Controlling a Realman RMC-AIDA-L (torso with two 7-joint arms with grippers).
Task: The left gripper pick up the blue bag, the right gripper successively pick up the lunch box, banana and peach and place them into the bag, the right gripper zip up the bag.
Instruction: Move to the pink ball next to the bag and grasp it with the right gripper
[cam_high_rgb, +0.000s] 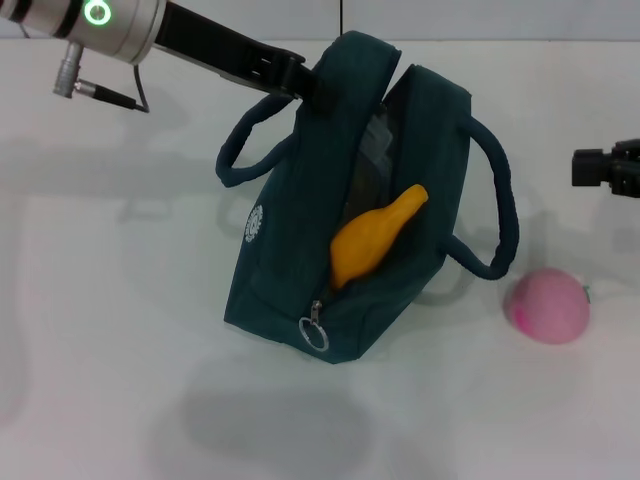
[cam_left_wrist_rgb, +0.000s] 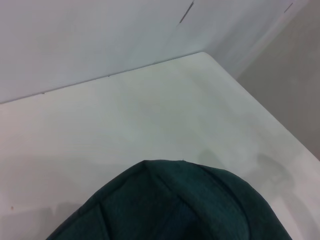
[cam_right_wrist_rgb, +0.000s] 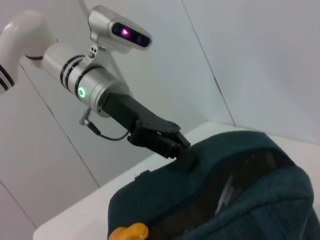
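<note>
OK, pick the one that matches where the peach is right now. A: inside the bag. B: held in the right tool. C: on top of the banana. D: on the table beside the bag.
D: the pink peach lies on the white table beside the blue bag, touching neither the banana poking out of the bag's opening nor any tool.

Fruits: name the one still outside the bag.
The pink peach, lying alone on the table right of the bag. The yellow banana already sits in the bag's open top, tip poking out.
</note>
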